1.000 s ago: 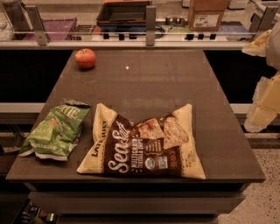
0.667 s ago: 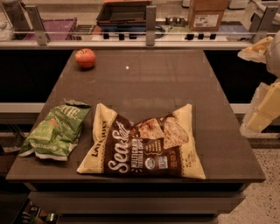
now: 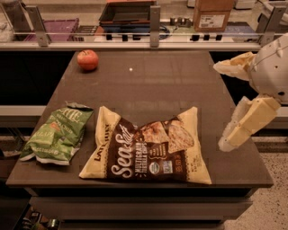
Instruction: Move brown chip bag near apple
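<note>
The brown chip bag (image 3: pixel 148 148) lies flat on the dark table (image 3: pixel 171 85) near its front edge, with "Sea Salt" lettering and pale yellow corners. The apple (image 3: pixel 87 59) sits at the table's far left corner, well apart from the bag. My gripper (image 3: pixel 219 106) hangs above the table's right edge, to the right of the bag and not touching it. It is open and empty, with one pale finger (image 3: pixel 234 66) high and the other (image 3: pixel 245 125) lower.
A smaller green chip bag (image 3: pixel 57 134) lies at the front left, next to the brown bag. Behind the table runs a counter with a rail (image 3: pixel 155 27), a dark tray (image 3: pixel 128 13) and a cardboard box (image 3: pixel 213 13).
My gripper has moved left, further into view over the table's right edge. The bags and the apple have not moved.
</note>
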Motion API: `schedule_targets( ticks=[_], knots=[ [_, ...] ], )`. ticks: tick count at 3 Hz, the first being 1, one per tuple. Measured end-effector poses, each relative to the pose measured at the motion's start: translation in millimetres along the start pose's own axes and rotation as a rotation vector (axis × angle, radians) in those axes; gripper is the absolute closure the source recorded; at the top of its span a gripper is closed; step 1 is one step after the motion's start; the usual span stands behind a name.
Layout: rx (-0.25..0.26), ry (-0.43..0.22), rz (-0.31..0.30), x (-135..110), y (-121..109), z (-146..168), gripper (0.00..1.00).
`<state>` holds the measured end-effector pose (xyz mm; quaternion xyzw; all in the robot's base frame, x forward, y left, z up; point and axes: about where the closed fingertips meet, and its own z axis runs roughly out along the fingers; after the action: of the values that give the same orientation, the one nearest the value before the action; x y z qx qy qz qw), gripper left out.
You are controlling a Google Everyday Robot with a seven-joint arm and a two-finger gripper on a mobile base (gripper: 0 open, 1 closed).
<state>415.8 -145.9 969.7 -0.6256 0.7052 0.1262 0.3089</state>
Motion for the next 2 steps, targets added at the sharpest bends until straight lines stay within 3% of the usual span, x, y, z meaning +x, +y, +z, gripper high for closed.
schedule_targets(
  ticks=[1, 2],
  knots=[
    [0.002, -0.004, -0.015, -21, 23, 20, 0.0],
    [0.052, 0.085, -0.031, -32, 35, 43, 0.0]
  ],
)
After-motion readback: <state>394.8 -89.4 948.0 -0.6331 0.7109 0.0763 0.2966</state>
